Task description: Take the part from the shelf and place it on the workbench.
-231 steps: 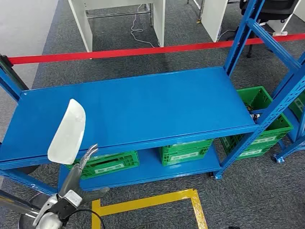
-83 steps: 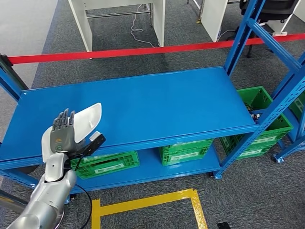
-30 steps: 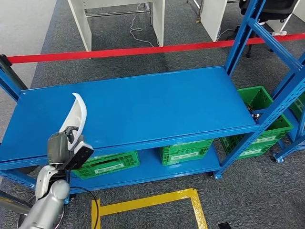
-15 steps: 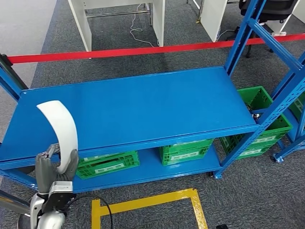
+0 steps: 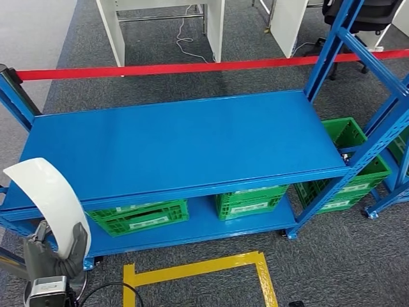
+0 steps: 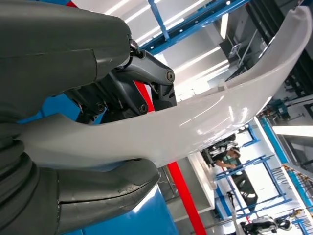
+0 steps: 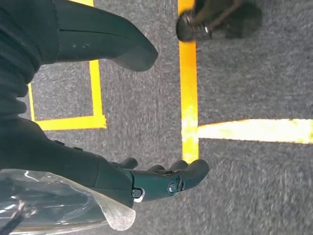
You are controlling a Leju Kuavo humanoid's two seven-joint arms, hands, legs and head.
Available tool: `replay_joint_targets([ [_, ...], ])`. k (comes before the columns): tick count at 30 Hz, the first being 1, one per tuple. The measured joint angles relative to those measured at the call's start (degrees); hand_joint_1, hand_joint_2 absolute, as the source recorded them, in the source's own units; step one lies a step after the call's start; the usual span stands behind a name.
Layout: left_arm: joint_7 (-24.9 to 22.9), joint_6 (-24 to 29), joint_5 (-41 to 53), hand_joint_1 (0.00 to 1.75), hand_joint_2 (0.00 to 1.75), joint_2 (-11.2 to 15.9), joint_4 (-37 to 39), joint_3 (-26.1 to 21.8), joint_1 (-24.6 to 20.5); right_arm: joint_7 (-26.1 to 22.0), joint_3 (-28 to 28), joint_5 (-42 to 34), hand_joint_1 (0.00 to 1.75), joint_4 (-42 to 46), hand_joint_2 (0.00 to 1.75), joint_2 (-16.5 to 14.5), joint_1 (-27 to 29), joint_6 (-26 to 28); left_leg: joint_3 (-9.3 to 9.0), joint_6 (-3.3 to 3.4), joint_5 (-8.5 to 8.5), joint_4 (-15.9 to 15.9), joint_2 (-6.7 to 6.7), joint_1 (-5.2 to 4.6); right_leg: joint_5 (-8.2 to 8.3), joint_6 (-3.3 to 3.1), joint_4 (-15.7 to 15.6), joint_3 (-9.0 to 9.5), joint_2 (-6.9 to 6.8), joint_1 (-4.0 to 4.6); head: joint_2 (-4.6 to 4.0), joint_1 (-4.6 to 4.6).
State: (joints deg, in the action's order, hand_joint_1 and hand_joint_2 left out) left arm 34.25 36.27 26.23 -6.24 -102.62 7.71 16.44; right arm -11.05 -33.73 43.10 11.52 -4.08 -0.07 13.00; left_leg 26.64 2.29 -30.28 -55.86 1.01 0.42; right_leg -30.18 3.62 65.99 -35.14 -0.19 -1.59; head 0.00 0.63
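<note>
The part is a long curved white plastic shell. My left hand grips its lower end at the bottom left of the head view, in front of the blue shelf, and the shell arches up and to the left over the shelf's front corner. Up close in the left wrist view, the white part runs between the thumb and the darker fingers. My right hand hangs over grey carpet with its fingers apart and nothing in it.
Green crates sit on the shelf's lower level, and another green crate stands at the right. Blue uprights rise at the right. A red barrier tape runs behind the shelf. Yellow floor tape marks the carpet.
My left hand has lowered and drawn back towards the bottom left with the part, which has tilted further to the left. The camera has shifted slightly.
</note>
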Motion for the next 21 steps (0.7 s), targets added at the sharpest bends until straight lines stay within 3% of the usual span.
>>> replay_joint_targets([
  [2,0.82,-0.73,-1.17,1.75,1.75,-0.27,-0.01,-0.70,0.73,-0.43,-0.26,-0.19,0.00,-0.01,1.75,-0.05,-0.09,-1.73,0.44,-0.81,-0.49,-0.90,-0.03,-0.12,1.74,-0.14,-5.38,3.11,-0.01,0.01,0.00,0.10],
  [3,1.19,-1.18,-1.58,1.75,1.75,-0.42,-0.02,-1.07,1.03,-0.71,-0.40,-0.24,0.00,-0.02,1.75,-0.08,-0.11,-2.66,0.73,-1.14,-0.62,-1.33,-0.05,-0.26,1.47,-0.44,-6.44,3.72,0.04,0.07,0.00,0.08],
  [6,1.77,-2.58,-1.92,1.75,1.75,-0.79,-0.01,-2.00,1.24,-1.49,-0.97,-0.76,0.00,-0.02,1.75,-0.10,-0.08,-5.57,1.60,-1.79,-0.96,-2.26,-0.15,-0.32,0.89,-1.87,-6.87,3.36,0.27,0.03,0.00,-0.14],
  [8,1.83,-3.27,-1.71,1.75,1.75,-1.08,0.03,-2.35,1.12,-1.94,-1.35,-1.26,0.00,-0.02,1.75,-0.07,-0.07,-6.97,2.85,-2.30,-3.56,-5.12,-0.27,-0.21,1.23,-2.64,-6.97,2.82,0.25,-0.06,0.00,-0.25],
  [10,1.81,-3.74,-1.14,1.75,1.75,-1.43,0.29,-2.42,0.80,-2.36,-1.81,-1.78,0.00,-0.02,1.75,0.09,-0.07,-7.76,5.33,-2.61,-7.92,-11.87,-0.34,-0.13,1.67,-3.25,-6.97,2.17,0.18,0.14,0.00,-0.32],
  [11,1.74,-3.90,-0.74,1.75,1.75,-1.63,0.59,-2.38,0.56,-2.52,-2.14,-2.06,0.00,-0.02,1.75,0.22,-0.07,-8.12,6.49,-2.62,-9.48,-15.22,-0.34,-0.11,1.92,-3.45,-6.96,1.83,0.15,0.29,0.00,-0.31],
  [12,1.61,-4.02,-0.27,1.75,1.75,-1.88,1.01,-2.32,0.22,-2.62,-2.50,-2.33,0.00,-0.02,1.75,0.36,-0.05,-8.52,7.03,-2.53,-9.99,-17.20,-0.35,-0.10,2.18,-3.58,-6.94,1.49,0.13,0.45,0.00,-0.30],
  [13,1.48,-4.05,0.18,1.75,1.75,-2.17,1.49,-2.20,-0.22,-2.66,-2.83,-2.52,0.00,-0.02,1.75,0.50,-0.04,-8.94,6.62,-2.31,-9.26,-17.08,-0.36,-0.12,2.48,-3.64,-6.94,1.18,0.14,0.62,0.00,-0.29],
  [14,1.37,-4.00,0.52,1.75,1.75,-2.43,1.90,-2.04,-0.70,-2.66,-3.10,-2.62,0.00,-0.02,1.75,0.62,-0.04,-9.31,5.27,-1.96,-7.60,-14.87,-0.39,-0.16,2.80,-3.64,-6.93,0.89,0.18,0.79,0.00,-0.28],
  [15,1.30,-3.88,0.76,1.75,1.75,-2.70,2.21,-1.81,-1.19,-2.66,-3.34,-2.68,0.00,-0.02,1.75,0.72,-0.05,-9.68,3.19,-1.45,-5.52,-11.06,-0.49,-0.28,3.13,-3.63,-6.93,0.63,0.25,0.93,0.00,-0.28],
  [17,1.27,-3.55,0.98,1.75,1.75,-3.06,2.52,-1.25,-2.00,-2.65,-3.68,-2.67,0.00,-0.02,1.75,0.82,-0.08,-10.33,-0.50,-0.52,-3.06,-3.74,-0.79,-0.58,3.86,-3.38,-6.95,0.11,0.39,1.10,0.00,-0.24],
  [18,1.26,-3.35,1.02,1.75,1.75,-3.19,2.62,-1.03,-2.26,-2.65,-3.79,-2.60,0.00,-0.02,1.75,0.87,-0.08,-10.59,-1.30,-0.29,-2.61,-1.73,-0.92,-0.78,4.29,-3.11,-7.02,-0.13,0.42,1.07,0.00,-0.22],
  [21,1.25,-2.54,0.82,1.75,1.75,-3.41,2.90,-0.74,-2.55,-2.59,-4.01,-2.03,0.00,-0.02,1.75,1.16,0.07,-11.18,-0.72,-0.11,-1.42,-0.46,-0.84,-0.98,5.53,-1.90,-7.49,-0.67,0.57,0.83,0.00,-0.26],
])
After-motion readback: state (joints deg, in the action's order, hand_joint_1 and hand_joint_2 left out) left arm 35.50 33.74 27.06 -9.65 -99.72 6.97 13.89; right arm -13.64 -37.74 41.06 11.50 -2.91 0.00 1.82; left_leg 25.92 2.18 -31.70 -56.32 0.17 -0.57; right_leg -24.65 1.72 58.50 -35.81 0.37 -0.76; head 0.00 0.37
